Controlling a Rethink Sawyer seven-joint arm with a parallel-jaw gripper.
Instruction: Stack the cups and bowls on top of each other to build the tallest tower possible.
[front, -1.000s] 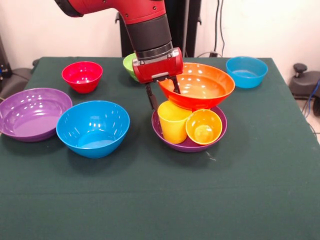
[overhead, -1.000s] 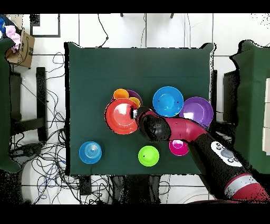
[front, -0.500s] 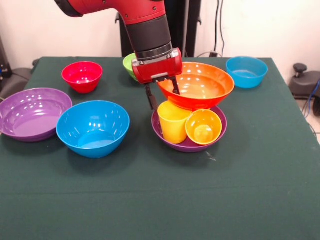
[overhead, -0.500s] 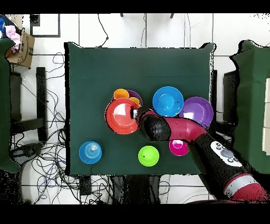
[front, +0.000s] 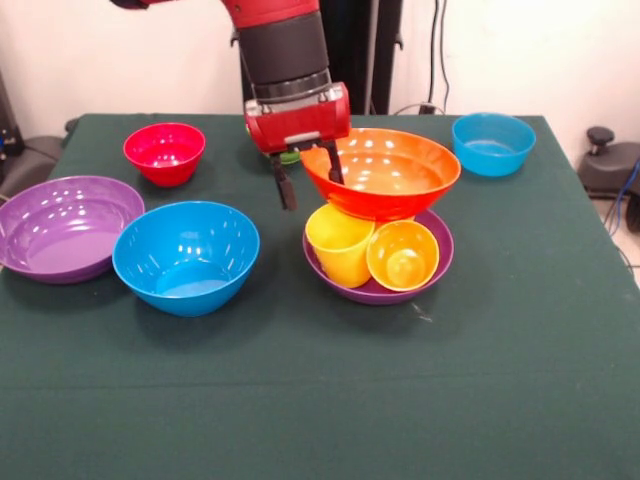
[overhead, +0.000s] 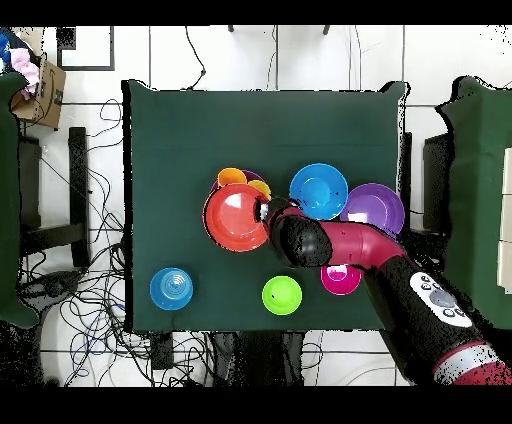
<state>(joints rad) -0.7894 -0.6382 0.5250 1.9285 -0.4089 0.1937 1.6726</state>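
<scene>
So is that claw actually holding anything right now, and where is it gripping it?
No. The gripper is open astride the orange bowl's rim, one finger inside, one outside.

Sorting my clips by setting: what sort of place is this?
Probably a robotics lab. A red arm's gripper works over a green-clothed table set with plastic bowls, and loose cables sprawl over the tiled floor around it.

Big bowl (front: 382, 172) sits right at the pincer (front: 305, 178), tilted on two cups (front: 340, 243) inside another bowl (front: 436, 262) just below. Three more bowls (front: 186, 256) lie off to its left in the front view, one further right.
</scene>
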